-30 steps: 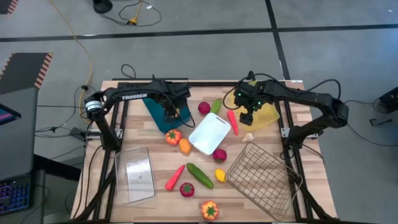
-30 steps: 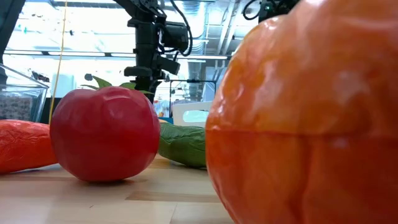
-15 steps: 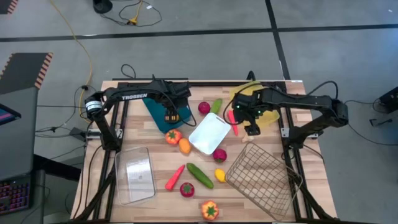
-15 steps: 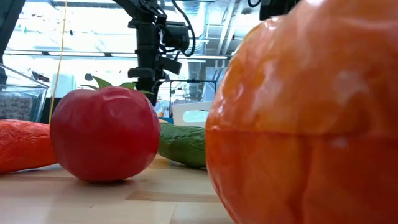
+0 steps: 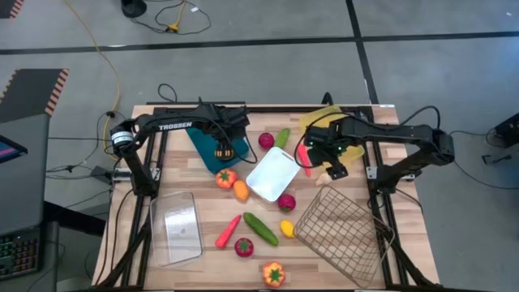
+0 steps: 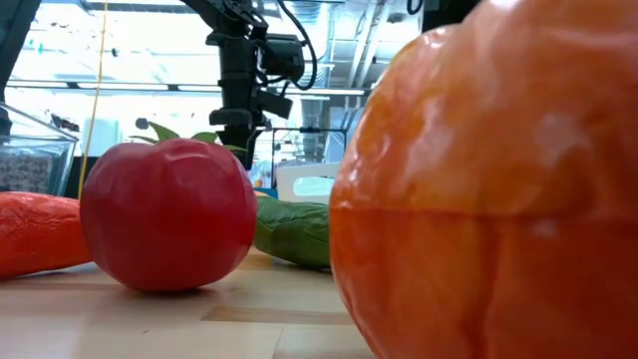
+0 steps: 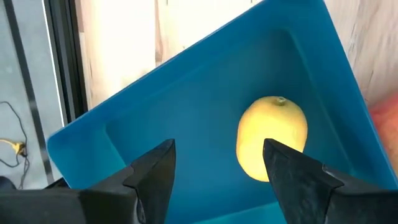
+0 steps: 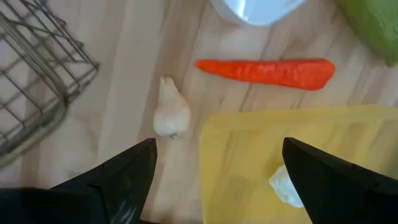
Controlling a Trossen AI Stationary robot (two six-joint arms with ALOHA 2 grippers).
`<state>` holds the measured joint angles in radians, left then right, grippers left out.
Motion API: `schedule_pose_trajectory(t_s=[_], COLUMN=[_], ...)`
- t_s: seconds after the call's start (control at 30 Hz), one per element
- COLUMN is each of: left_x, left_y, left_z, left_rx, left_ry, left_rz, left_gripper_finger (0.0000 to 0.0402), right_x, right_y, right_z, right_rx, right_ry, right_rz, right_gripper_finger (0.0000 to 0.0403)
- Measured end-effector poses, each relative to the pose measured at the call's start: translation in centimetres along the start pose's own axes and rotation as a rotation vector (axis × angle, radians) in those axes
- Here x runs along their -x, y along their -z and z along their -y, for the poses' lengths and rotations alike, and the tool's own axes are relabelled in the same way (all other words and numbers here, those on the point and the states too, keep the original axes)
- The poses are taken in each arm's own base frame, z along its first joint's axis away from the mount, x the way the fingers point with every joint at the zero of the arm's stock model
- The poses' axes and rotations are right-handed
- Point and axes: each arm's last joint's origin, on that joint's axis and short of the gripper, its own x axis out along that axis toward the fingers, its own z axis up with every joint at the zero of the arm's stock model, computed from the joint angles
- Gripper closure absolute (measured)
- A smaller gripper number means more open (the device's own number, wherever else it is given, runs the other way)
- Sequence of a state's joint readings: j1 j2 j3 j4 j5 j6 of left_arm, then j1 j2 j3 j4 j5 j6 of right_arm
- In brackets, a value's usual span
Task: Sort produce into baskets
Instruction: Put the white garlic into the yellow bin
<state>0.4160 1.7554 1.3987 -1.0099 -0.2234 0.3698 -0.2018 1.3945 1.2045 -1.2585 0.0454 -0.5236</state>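
A wooden table (image 5: 203, 243) stood on a grey floor strewn with cables, and we worked at it with both arms. From above, our left gripper (image 5: 220, 151) hung over the teal tray (image 5: 204, 146) at the far left of the table, and our right gripper (image 5: 324, 159) hung at the near edge of the yellow tray (image 5: 345, 144), above the garlic (image 5: 323, 178) on the bare wood. The white tray (image 5: 272, 174) lay between the two grippers, the wire basket (image 5: 336, 227) and the clear bin (image 5: 178, 227) nearer the front. Most produce was unsorted: carrots, a cucumber (image 5: 260, 228), tomatoes, a pepper (image 5: 273, 274) by the front edge.

From table height that pepper (image 6: 488, 179) filled half the picture, with a tomato (image 6: 167, 214) and the cucumber (image 6: 294, 231) beside it; our left arm stood upright behind them.

Through the left wrist we saw our fingers (image 7: 152, 174) parted and empty, with an orange-yellow fruit lying loose on the tray floor just ahead of the gap between them. We judged it had been dropped there as the tray's fruit.

Through the right wrist our fingers (image 8: 124, 171) stood wide apart, holding nothing. The garlic (image 8: 170, 113) lay on the wood ahead of one finger, just beside the yellow tray's (image 8: 298, 143) corner; a carrot (image 8: 267, 70) lay beyond it. A second white piece (image 8: 285, 185), likely garlic too, sat inside the tray near the other finger, which suggested why we hovered here: the loose bulb probably belonged with it.
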Motion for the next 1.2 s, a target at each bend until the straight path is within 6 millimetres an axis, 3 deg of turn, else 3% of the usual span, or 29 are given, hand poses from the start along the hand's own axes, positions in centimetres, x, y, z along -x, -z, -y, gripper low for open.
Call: schedule_pose_trajectory(t_s=[0.3,0.6,0.83,1.2], left_x=[0.0,0.0,0.0,0.0], left_y=[-0.4,-0.4,-0.4,-0.4], left_z=[-0.2,-0.1,-0.1,-0.1], left_rx=[0.011,0.035,0.026,0.026], left_ry=[-0.017,-0.010,-0.010,-0.009], left_rz=[0.042,0.044,0.043,0.044], left_gripper_finger=[0.0173,0.0173,0.0173,0.0173], right_x=[0.1,0.1,-3.0,-6.2], right_y=[-1.2,-1.4,-1.1,-0.4], right_z=[-1.4,-2.6,-4.7,-5.5], right_rx=[0.003,0.251,0.481,0.505], right_ry=[0.014,0.002,0.000,0.031], right_rz=[0.043,0.019,-0.060,-0.074], right_gripper_finger=[0.0029,0.0035,0.0047,0.0080])
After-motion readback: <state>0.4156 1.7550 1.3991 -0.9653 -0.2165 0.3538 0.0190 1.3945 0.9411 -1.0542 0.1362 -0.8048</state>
